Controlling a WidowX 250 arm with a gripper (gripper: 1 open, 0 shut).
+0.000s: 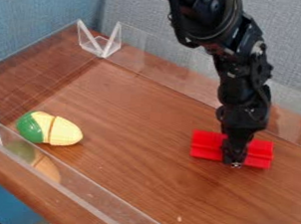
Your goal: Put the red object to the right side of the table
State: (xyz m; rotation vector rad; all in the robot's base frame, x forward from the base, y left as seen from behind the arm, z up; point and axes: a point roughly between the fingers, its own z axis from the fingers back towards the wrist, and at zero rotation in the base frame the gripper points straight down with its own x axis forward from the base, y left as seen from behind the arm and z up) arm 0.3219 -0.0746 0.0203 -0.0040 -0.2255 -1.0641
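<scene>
The red object point(209, 144), a small bright red block, lies flat on the table point(139, 113) at the right side, close to the right wall. My gripper point(238, 158) points almost straight down onto the block's middle. Its black fingers straddle the block and are closed against its sides, with the tips at the tabletop. The block's left and right ends stick out on either side of the fingers, and its middle is hidden behind them.
A green-and-yellow egg-shaped toy point(49, 128) lies near the table's front left. Low clear acrylic walls point(92, 193) edge the tabletop, with a clear triangular bracket point(98, 41) at the back left corner. A blue-grey panel stands behind the table.
</scene>
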